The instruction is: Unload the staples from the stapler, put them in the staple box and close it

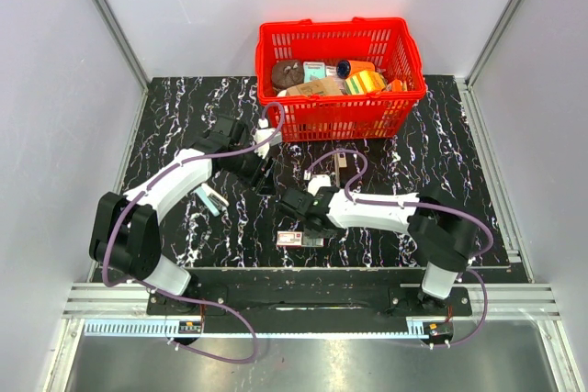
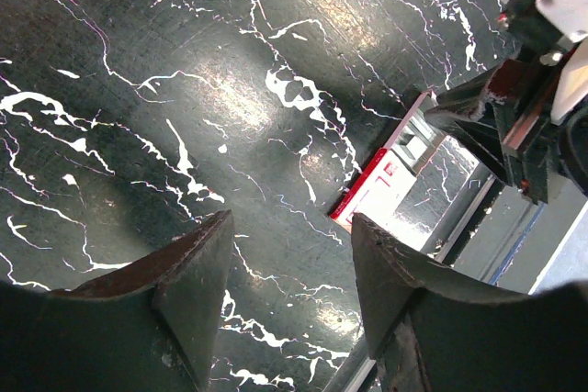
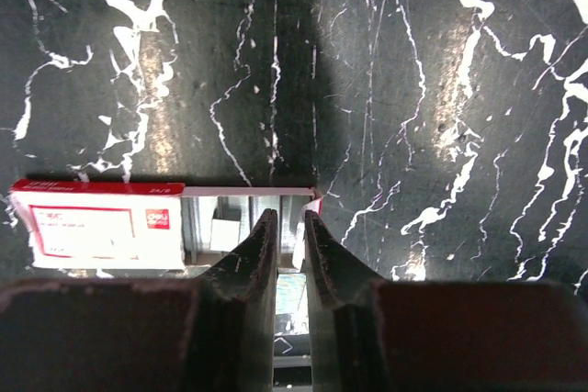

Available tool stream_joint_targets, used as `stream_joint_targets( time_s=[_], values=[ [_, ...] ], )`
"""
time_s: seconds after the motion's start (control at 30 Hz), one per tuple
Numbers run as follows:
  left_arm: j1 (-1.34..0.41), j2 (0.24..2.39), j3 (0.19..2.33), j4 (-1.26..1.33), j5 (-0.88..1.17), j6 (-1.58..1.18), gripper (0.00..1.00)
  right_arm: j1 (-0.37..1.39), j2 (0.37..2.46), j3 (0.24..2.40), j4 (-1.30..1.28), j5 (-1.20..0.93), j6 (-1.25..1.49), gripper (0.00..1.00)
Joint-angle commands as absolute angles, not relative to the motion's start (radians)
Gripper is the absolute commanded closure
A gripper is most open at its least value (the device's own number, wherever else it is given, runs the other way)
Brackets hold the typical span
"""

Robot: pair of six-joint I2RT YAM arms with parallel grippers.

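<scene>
Black table (image 1: 184, 117) with white veins fills the work area, with pale walls on three sides. A red basket (image 1: 342, 118) full of small goods stands at its far edge.

My left gripper (image 2: 292, 222) hangs over the table, near the left front corner of the basket. Its jaws stand wide apart and nothing is between them.

My right gripper (image 3: 289, 218) reaches to the left, near the middle of the table. It is low over a red-and-white box (image 3: 92, 231) that lies flat close to the near edge. The box is slid open so that its silvery tray (image 3: 216, 218) shows, and the right fingertips are at the open end of this tray. These jaws are almost together, with only a narrow slit between them.

In the slit I see a bright sliver (image 3: 292, 293). I cannot tell if it is the staples or only a reflection, so I cannot tell whether this gripper holds something. I do not find the staples with certainty anywhere else.

A dark narrow thing (image 1: 342, 173) lies between the basket and the right arm, and a pale small thing (image 1: 209, 199) lies beside the left arm. Both are too small to name.
</scene>
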State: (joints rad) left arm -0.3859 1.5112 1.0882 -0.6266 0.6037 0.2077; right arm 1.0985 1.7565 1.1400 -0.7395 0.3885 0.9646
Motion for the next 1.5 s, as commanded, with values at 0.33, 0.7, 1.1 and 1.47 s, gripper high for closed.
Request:
stream_joint_targets(
  time_s=[0.33,0.7,1.1,1.47],
  values=[
    [-0.390,1.486,1.098,-0.591,0.627,0.196,0.43,1.106,1.779,1.184,-0.750,0.448,0.927,0.93],
    [-0.390,1.485,1.088,-0.578,0.629,0.190,0.43,1.108,1.810,1.203,-0.749,0.437,0.917,0.94],
    [-0.388,1.493,1.086,-0.575,0.635,0.190,0.43,1.123,1.830,1.224,-0.770,0.456,0.926,0.95],
    [-0.390,1.491,1.089,-0.574,0.638,0.184,0.44,1.138,1.818,1.223,-0.787,0.476,0.946,0.94]
  ],
)
